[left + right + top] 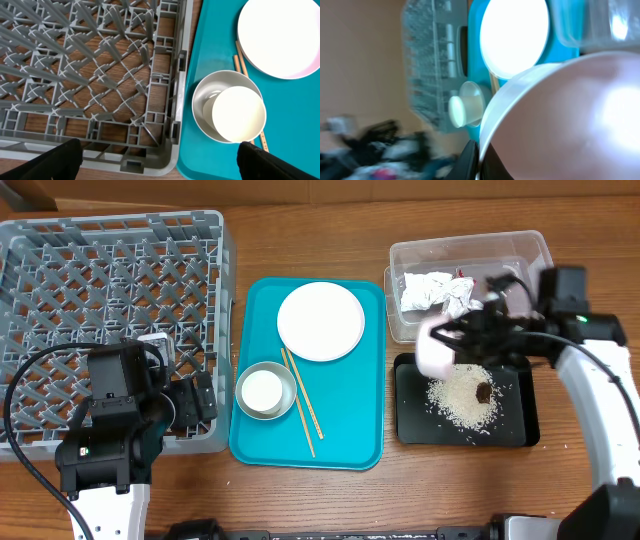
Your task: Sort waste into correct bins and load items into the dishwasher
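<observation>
Pinkish-white bowl (437, 350) held tipped over the black tray (515, 418), clamped at its rim by the right gripper (468, 332).

The bowl hangs above the tray's upper left corner. A patch of white rice (462, 402) lies on the tray with a dark brown lump (484, 391) at its right edge. Just behind it, the clear tub (470, 252) holds crumpled paper (430, 288). The teal tray (345, 435) in the middle carries the white plate (320, 321), the metal bowl (205, 100) with the white cup (238, 114) inside it, and two chopsticks (303, 400) beside the bowl. The grey rack (100, 280) sits at far left. The left gripper (195, 405) hovers over the rack's near right corner, fingers spread wide, grasping nothing.
</observation>
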Robot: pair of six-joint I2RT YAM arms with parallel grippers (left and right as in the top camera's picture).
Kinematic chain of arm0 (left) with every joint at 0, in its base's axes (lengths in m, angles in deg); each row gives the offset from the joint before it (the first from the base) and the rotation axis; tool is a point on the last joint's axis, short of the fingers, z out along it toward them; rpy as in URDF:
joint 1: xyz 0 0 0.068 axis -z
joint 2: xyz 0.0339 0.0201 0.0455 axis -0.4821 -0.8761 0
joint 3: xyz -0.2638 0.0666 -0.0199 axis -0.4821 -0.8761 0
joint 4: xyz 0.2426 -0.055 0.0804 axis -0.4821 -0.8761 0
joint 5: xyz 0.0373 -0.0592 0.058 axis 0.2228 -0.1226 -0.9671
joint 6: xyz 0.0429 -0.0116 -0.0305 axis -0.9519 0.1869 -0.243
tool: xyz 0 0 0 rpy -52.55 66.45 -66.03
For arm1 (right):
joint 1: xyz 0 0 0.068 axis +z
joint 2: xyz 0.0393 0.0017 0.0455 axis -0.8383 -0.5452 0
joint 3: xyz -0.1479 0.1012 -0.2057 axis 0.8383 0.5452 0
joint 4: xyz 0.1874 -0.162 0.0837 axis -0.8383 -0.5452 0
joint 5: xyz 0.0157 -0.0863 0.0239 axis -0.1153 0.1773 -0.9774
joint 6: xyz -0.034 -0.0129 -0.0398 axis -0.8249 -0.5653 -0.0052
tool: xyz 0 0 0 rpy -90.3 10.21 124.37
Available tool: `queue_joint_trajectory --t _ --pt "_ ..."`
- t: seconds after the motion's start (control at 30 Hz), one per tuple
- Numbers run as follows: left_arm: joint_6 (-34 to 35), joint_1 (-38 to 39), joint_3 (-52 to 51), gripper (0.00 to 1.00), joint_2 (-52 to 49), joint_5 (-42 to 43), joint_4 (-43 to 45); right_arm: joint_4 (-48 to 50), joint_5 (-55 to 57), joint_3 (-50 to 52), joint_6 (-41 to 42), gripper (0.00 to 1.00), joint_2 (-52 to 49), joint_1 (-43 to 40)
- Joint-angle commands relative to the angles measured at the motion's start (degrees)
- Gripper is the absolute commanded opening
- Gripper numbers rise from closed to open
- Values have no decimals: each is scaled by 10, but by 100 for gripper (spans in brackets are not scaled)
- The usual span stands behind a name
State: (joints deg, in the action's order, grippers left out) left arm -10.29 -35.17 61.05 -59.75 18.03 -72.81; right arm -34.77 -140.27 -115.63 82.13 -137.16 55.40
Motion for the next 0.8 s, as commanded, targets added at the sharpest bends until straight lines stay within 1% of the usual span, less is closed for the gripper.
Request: queue_joint_trajectory --t 0.0,0.13,0.3,0.37,0.4,0.5,0.53,0.63,0.77 --pt "8 -1 13 100 -1 7 4 49 207 -31 -15 4 9 119" --pt "8 -1 13 100 -1 7 4 131 351 -31 -16 4 -3 228" --pt "8 -1 13 100 -1 7 3 247 489 -30 -37 4 -42 334" --pt "8 -1 13 100 -1 7 3 278 505 -30 -50 4 -61 355" --pt "8 -1 13 100 -1 7 3 313 508 -30 -50 4 -91 374" --pt "8 -1 13 100 -1 7 3 350 508 -30 -50 4 -141 389" --pt "8 -1 13 100 -1 7 3 367 506 -30 -50 4 -172 395" --pt "8 -1 13 100 -1 7 3 388 497 -30 -50 4 -217 398" --pt "8 -1 13 100 -1 7 3 392 473 -30 -49 4 -248 398"
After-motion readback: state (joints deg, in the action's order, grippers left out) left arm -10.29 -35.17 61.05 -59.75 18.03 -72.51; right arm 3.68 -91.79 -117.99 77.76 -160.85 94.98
